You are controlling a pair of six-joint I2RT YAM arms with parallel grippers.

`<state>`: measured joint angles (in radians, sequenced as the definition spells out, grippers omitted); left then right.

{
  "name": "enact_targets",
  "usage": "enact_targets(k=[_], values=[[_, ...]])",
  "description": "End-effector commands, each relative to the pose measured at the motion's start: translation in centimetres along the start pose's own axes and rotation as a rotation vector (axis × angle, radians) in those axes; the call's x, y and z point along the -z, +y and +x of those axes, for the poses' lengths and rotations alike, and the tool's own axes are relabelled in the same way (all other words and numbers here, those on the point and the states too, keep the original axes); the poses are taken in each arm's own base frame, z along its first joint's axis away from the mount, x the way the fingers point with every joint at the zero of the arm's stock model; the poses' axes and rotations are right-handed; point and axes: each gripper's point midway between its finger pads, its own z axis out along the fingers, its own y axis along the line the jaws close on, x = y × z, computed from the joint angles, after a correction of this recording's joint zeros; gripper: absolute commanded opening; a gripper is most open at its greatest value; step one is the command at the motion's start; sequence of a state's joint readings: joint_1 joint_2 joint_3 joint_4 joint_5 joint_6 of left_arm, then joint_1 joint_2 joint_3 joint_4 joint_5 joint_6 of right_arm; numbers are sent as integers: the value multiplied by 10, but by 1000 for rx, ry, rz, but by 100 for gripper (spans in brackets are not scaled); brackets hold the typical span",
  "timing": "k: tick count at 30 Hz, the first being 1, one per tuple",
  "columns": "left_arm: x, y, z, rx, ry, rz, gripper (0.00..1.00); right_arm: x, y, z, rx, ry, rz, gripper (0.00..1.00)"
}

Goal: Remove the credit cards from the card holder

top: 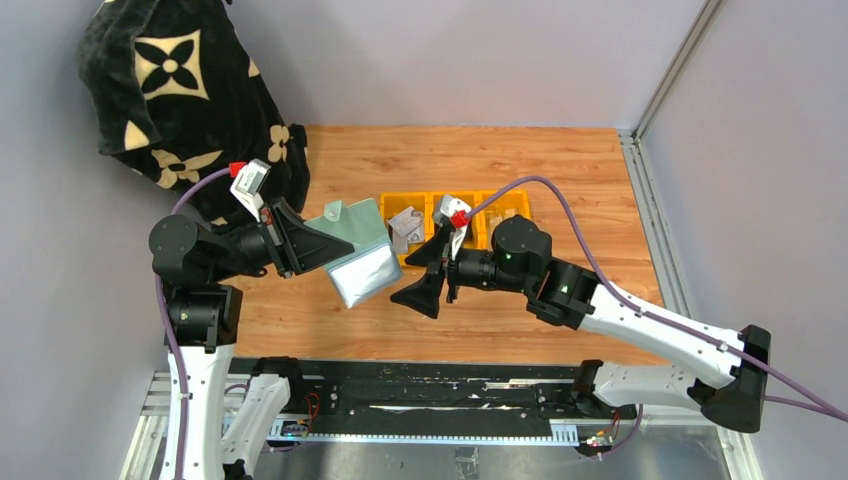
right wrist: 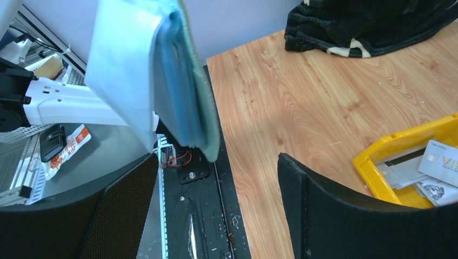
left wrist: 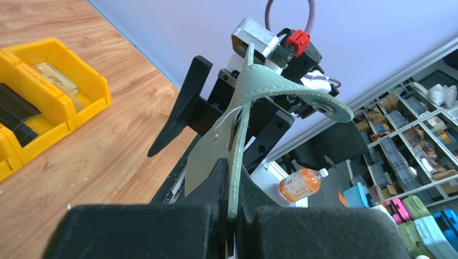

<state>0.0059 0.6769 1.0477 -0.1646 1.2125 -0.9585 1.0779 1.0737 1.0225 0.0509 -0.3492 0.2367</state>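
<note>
Above the near-left part of the counter, the card holder hangs in the air, folded open, sage-green half with its closure tab toward the far side, pale inner half toward me. Left gripper is clamped tight on the holder's edge; left wrist view shows the leather pinched between both fingers. Right gripper sits just beside the holder's free edge, jaws spread wide, nothing between them. From the right wrist I see the holder's grey-blue pockets edge-on, ahead of the fingers and not touching them; I cannot tell whether anything is in them. Credit cards lie in the yellow bins just beyond the right gripper, one tan. Black flower-print blanket is heaped at the far-left corner.
</note>
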Motion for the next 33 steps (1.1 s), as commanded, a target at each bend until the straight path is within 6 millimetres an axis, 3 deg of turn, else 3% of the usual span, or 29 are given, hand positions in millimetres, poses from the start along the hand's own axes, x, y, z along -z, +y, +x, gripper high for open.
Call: enact_targets(k=[1, 12, 14, 23, 29, 33], values=[[3, -19, -2, -37, 4, 33, 0, -3, 4, -38, -5, -103, -38, 84], [4, -23, -2, -38, 5, 37, 0, -13, -1, -70, -23, -160, -49, 82], [4, -23, 0, -39, 9, 38, 0, -17, 6, -84, -23, -184, -92, 82], [5, -17, 8, -32, 35, 33, 0, -26, 31, -109, -89, -211, -235, 75], [6, -19, 7, -48, 38, 37, 0, -23, 31, -95, -128, -165, -228, 62], [5, -21, 2, -53, 33, 36, 0, -15, 38, -72, -157, -122, -267, 61]])
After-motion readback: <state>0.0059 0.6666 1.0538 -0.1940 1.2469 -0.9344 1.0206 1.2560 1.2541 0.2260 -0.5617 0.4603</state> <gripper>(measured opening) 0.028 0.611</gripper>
